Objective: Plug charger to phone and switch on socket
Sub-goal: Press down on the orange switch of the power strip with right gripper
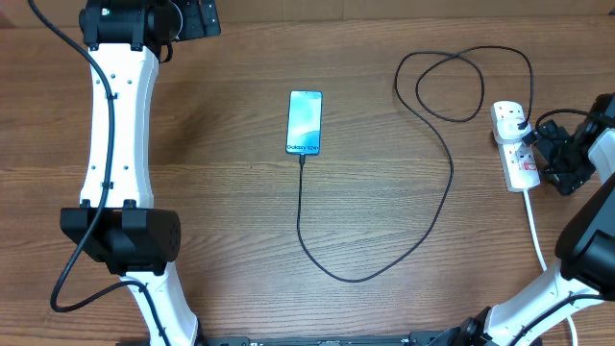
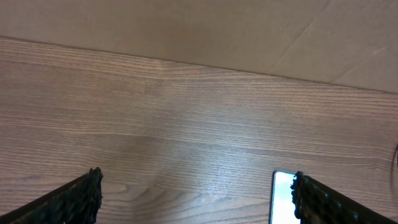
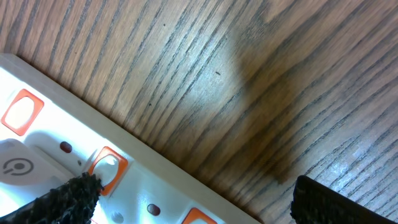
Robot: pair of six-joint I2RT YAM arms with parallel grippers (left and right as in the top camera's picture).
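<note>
Overhead, we find the white elongated power strip lying lengthwise near-to-far on the wooden bench, just left of our right tool, which gapes empty (left tool released too, well apart); red switches sit close before it, and the teal-screened phone lies mid-bench.

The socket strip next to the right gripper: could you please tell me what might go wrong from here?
1. The switches sit close together under the open right gripper; it could press the wrong one, or shove the socket, which lies loose on the table.
2. The charger runs slack from its plug to the lower edge of the phone; a shifted socket might tug it and disturb the phone.
</note>
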